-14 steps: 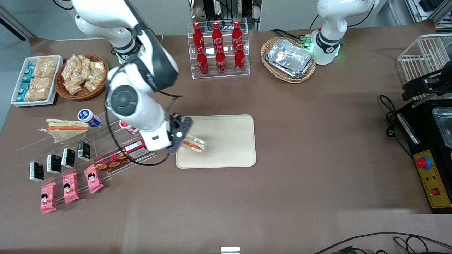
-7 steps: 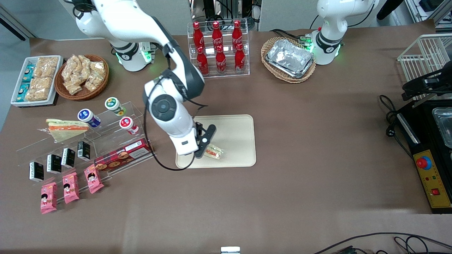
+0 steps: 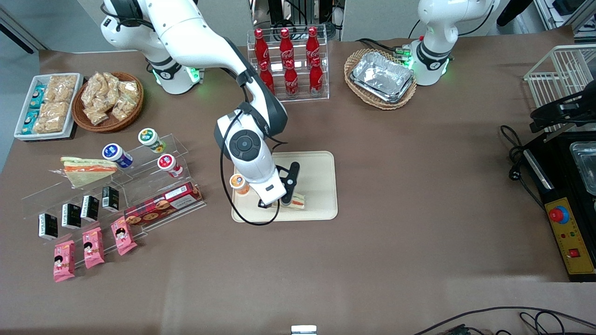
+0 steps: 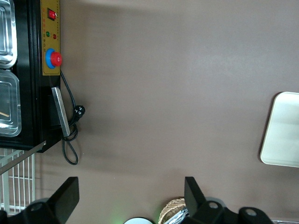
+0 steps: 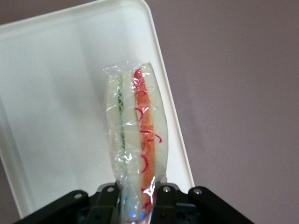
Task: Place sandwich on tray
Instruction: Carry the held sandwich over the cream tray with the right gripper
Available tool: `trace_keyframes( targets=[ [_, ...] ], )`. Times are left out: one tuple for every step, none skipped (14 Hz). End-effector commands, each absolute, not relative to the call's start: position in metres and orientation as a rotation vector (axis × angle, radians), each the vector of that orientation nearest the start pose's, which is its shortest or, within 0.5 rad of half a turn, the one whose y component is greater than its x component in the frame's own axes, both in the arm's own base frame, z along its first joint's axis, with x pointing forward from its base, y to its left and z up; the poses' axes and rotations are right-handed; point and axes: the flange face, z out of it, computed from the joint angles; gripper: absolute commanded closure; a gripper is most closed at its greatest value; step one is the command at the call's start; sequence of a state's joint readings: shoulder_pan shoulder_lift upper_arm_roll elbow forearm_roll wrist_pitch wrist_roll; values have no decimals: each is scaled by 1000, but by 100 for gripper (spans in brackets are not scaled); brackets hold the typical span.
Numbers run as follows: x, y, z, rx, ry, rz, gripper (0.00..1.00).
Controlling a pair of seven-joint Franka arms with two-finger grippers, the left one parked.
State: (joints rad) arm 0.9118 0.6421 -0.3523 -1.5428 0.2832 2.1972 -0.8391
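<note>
Right wrist view, gripper (image 5: pixel 135 198) pinching the sandwich (image 5: pixel 134 135) by its wrapped end, above the tray (image 5: pixel 56 93)

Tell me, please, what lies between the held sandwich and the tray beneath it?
Nothing: the claw grips the sandwich over bare tray, as the right wrist view shows.

Robot lab; emergency-stop box (image 3: pixel 569 235), staged snack racks (image 3: pixel 111 195).

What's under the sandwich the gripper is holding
The cream tray lies under the wrapped sandwich, held by the gripper at its tail. Whether the sandwich touches the tray cannot be seen.
</note>
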Motion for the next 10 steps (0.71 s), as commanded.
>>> trace_keyframes(
  targets=[
    [575,420,282,-2402,-2006,-115,100],
    [572,423,280,-2397,-2013,-110,100],
    [570,426,277,-2392,-2023,-105,100],
    [570,426,272,-2392,-2026,-96,100],
    [565,433,267,-2383,-2043,-104,100],
    [562,440,261,-2377,-2067,-123,100],
    [558,445,253,-2372,-2077,-126,100],
    [557,448,250,-2370,-2085,-129,100],
    [554,451,247,-2364,-2095,-125,100],
    [549,456,245,-2355,-2106,-120,100]
  ],
)
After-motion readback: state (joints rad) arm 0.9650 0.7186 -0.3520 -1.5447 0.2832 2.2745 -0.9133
